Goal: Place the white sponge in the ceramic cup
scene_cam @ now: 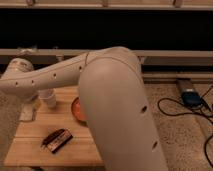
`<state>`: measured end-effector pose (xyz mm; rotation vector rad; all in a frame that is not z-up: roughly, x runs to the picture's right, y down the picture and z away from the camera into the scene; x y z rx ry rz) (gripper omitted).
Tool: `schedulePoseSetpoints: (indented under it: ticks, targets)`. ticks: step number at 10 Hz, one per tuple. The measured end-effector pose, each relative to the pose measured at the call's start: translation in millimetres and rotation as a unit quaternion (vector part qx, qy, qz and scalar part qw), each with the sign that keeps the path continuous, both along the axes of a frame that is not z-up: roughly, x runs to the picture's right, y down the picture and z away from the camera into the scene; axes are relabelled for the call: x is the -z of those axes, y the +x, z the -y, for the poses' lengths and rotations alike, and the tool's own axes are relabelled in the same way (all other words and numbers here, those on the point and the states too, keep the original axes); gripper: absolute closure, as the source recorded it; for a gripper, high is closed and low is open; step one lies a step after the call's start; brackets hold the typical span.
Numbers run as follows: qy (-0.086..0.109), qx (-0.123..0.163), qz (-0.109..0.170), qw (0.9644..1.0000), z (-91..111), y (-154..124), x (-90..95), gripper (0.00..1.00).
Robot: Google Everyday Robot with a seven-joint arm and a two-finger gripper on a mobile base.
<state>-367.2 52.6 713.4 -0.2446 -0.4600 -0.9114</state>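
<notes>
While the dark packet [57, 140] lies near the table's [30, 152] front edge, the gripper [27, 112] hangs over the left edge, pinched shut on what looks like the white sponge [26, 117]. The ceramic cup [48, 98] stands upright just beside it, a little farther back, toward the orange bowl [76, 111]. I think the sponge must go that way.

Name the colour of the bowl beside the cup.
Orange bowl, camera view; gripper hangs left of the cup.

A light wooden table [30, 150] stands on a speckled floor [175, 137] below a long dark wall band [100, 30] and a pale ledge [172, 56]. Black cables [161, 106] and a small dark device [190, 96] lie at right.
</notes>
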Motion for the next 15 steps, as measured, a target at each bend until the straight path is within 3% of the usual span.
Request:
schedulePoseSetpoints:
  ticks: [2,4,13,15]
  targets:
    - [0.024,-0.016,-0.008,0.9996,31.8,2.1,-4.9,1.0]
    - [0.03,-0.028,-0.011,0.9991,46.6,-1.9,-7.6,1.0]
    - [0.03,-0.028,-0.014,0.9991,46.4,-0.1,-9.8,1.0]
    - [0.043,-0.025,-0.031,0.9983,55.1,7.2,-8.8,1.0]
